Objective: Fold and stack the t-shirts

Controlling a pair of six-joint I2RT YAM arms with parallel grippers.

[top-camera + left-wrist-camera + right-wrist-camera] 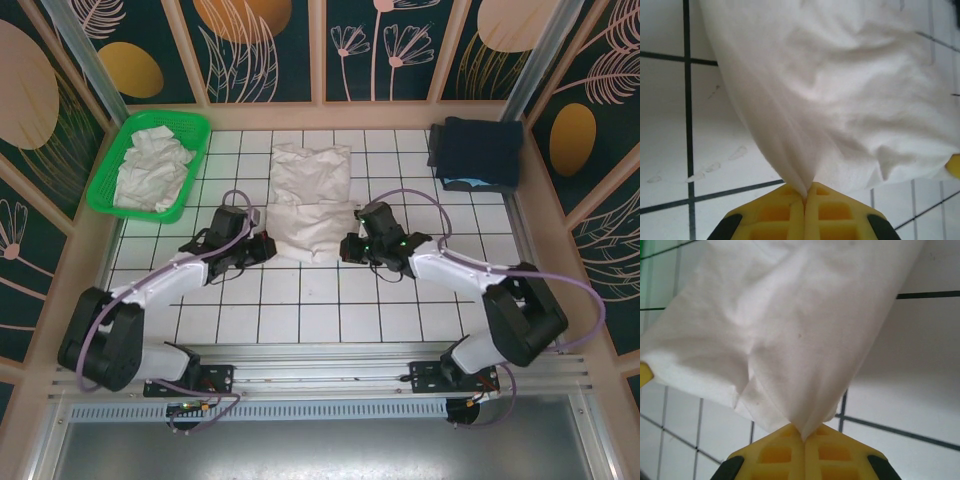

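1. The left gripper point(805, 192) is closed tight. Its yellow jaws meet on a pinch of white cloth, and the shirt point(311, 203) fans out from the tips, ahead and to its right.
2. The right gripper point(804, 432) is closed the same way on its own pinch of the shirt. Here the cloth spreads ahead and to its left.
3. The key relation is that the shirt lies between the two grippers and stretches away ahead of both. Its long axis runs straight out from the arms toward the far side of the table point(300, 300).
4. The grippers face each other across the shirt's near end, the left at the left corner and the right at the right corner. Neither arm is nearer, as each has its own corner in hand.
5. The rest of the shirt rests flat on the table. A crosswise line shows about halfway along it, so the near half may already be doubled, though I cannot tell for sure.
6. Judging from this hold, the next move is a fold along the long axis. Both grippers would lift the near end and carry it forward over the far part, level with each other so the edge lands square.
7. The basket point(195, 135) sits well ahead and to the left of the left gripper and holds crumpled spare shirts point(152, 165).
8. A dark cloth point(478, 150) lies well ahead and to the right of the right gripper.
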